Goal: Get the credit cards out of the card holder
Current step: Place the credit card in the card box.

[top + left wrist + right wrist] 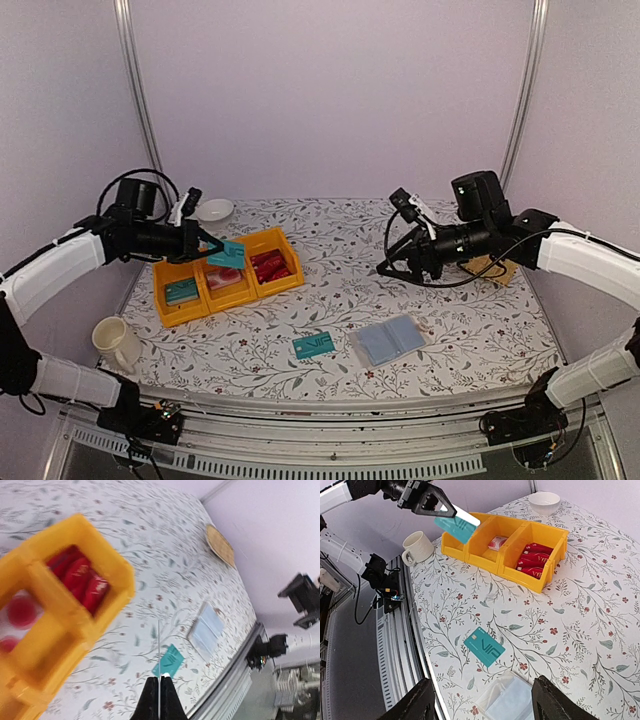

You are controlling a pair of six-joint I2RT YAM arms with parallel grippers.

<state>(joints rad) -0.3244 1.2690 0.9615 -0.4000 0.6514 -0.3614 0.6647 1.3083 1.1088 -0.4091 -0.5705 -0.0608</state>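
Left claw (159, 700) is pressed together on a teal card (456, 525), holding it tilted just above the bins (520, 580). Its arm reaches in roughly level from the bins' left. Right claw (482, 705) is spread and grips nothing, raised well to the right of the bins, forearm level and pointing down-left over the table (340, 290). The holder (392, 340) lies flat to the near-right of the bins, with a second teal card (313, 345) just beside it on the bins' side. Red cards (270, 265) sit in the bins' right compartment.
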